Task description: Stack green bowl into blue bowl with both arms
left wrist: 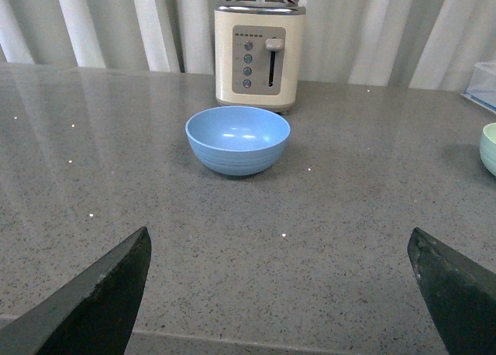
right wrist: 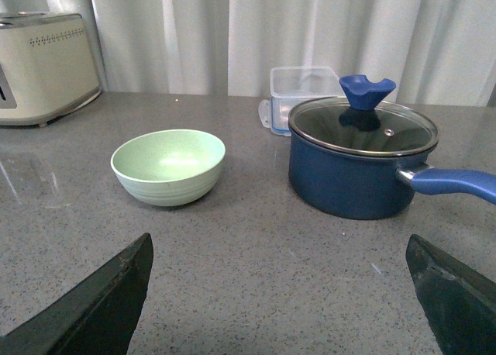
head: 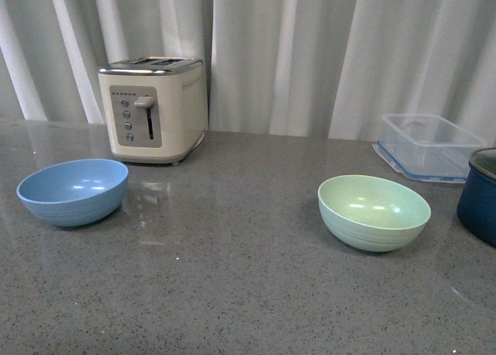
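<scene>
The blue bowl (head: pixel 73 191) stands upright and empty on the grey counter at the left, in front of the toaster. The green bowl (head: pixel 373 211) stands upright and empty at the right, well apart from it. Neither arm shows in the front view. In the left wrist view my left gripper (left wrist: pixel 279 239) is open above bare counter, with the blue bowl (left wrist: pixel 237 139) some way ahead of it. In the right wrist view my right gripper (right wrist: pixel 279 242) is open too, and the green bowl (right wrist: pixel 168 167) lies ahead, nearer one finger (right wrist: pixel 101 301).
A cream toaster (head: pixel 153 108) stands at the back left. A clear plastic container (head: pixel 430 146) sits at the back right. A dark blue pot (right wrist: pixel 360 161) with a glass lid and a long handle stands close beside the green bowl. White curtains hang behind the counter.
</scene>
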